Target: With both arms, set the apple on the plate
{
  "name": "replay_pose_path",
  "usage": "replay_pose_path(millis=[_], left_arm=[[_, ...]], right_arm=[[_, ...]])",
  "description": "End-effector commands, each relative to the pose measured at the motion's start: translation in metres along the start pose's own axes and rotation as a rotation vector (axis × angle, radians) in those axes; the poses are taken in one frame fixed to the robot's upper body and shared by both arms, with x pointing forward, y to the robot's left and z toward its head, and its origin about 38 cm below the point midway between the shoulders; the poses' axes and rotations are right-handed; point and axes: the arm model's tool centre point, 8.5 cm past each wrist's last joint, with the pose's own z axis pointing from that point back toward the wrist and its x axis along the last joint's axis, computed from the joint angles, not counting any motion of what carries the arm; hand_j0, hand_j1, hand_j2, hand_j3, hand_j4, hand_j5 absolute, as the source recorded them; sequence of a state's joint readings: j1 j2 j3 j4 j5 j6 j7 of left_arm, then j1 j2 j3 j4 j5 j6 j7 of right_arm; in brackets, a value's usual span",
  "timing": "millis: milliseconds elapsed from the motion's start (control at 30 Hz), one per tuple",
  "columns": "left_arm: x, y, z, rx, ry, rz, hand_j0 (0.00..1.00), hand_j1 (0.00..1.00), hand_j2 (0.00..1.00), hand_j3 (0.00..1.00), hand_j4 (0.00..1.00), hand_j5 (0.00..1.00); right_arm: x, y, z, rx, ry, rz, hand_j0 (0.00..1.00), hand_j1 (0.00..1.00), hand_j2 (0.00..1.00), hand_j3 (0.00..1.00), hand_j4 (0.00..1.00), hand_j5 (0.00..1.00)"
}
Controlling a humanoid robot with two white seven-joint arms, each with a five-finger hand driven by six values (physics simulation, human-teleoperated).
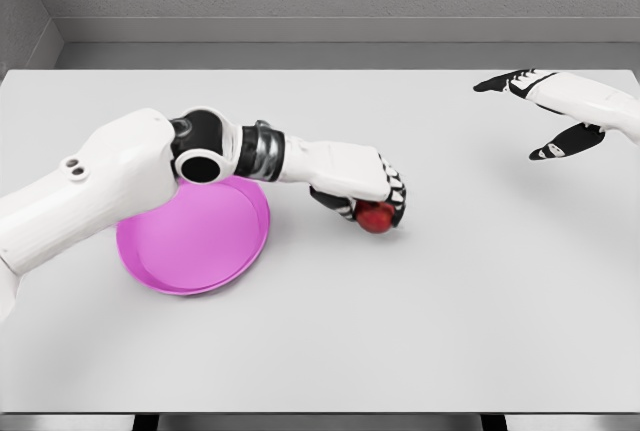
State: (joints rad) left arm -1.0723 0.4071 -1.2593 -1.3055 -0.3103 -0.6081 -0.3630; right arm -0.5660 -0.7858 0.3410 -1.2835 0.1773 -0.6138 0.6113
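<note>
Now the left arm (110, 186) reaches in from the lower left, its white upper segment slanting up to a black elbow joint that sits over the far rim of the magenta plate (195, 241). From that joint the forearm runs nearly level, away from the plate and toward the middle of the white table (420, 331). The left hand (375, 191) is turned palm down, its fingers curled over and around the red apple (376, 217), with the thumb tucked in on the plate side. The apple sits well to the right of the plate's rim, not on it; whether it rests on the table or is lifted slightly off it cannot be told.

The right arm (590, 101) enters from the right edge, well away from the plate, near the table's far right corner. The right hand (545, 111) holds nothing: its fingers are spread wide, the dark-tipped upper fingers stretched toward the plate's side of the table and the thumb angled downward, apart from them.
</note>
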Motion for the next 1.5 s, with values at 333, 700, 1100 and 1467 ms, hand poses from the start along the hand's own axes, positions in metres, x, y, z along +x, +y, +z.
replay_pose_path(millis=[333,700,1100,1467], left_arm=[[-0.038,-0.037,0.197,0.019,0.345,0.139,0.46,0.46,0.46,0.46,0.46,0.46],[-0.039,-0.074,0.209,-0.025,0.384,0.212,0.53,0.53,0.53,0.53,0.53,0.53],[-0.036,-0.080,0.206,-0.020,0.373,0.232,1.00,1.00,1.00,1.00,1.00,1.00],[-0.001,0.002,0.069,0.158,0.037,0.129,1.00,1.00,1.00,1.00,1.00,1.00]], right_arm=[[0.006,-0.006,0.000,-0.006,-0.015,0.016,1.00,1.00,1.00,1.00,1.00,1.00],[0.008,0.000,0.000,0.002,-0.020,0.012,1.00,1.00,1.00,1.00,1.00,1.00],[0.007,0.002,0.001,0.005,-0.018,0.008,1.00,1.00,1.00,1.00,1.00,1.00],[0.017,-0.003,-0.003,-0.004,-0.045,0.028,1.00,1.00,1.00,1.00,1.00,1.00]])
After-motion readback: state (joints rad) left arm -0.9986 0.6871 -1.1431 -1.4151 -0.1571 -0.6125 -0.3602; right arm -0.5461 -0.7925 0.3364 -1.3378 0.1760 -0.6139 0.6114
